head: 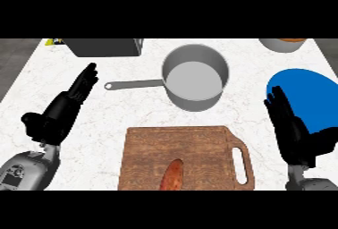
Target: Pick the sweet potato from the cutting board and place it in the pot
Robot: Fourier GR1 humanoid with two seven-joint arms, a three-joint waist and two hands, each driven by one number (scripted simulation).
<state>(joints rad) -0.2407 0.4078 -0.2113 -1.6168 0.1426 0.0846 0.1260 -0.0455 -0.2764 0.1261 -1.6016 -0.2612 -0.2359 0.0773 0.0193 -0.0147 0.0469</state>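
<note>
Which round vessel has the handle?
The grey pot mid-counter, its long handle pointing left. The blue plate at right and the bowl at the top edge have none.

White marbled surface [112, 117] with cookware, a board and dishes set on it.
A grey pot [193, 80] stands toward the far side, its long handle pointing left. Nearer than the pot, at the view's lower edge, lies a brown wooden cutting board [178, 145] with a slot handle on its right side. Right of the pot sits a blue plate [310, 96]. Beyond the pot to the left stands a dark grey box [105, 47]; beyond it to the right, a bowl [284, 44], partly out of view.
</note>
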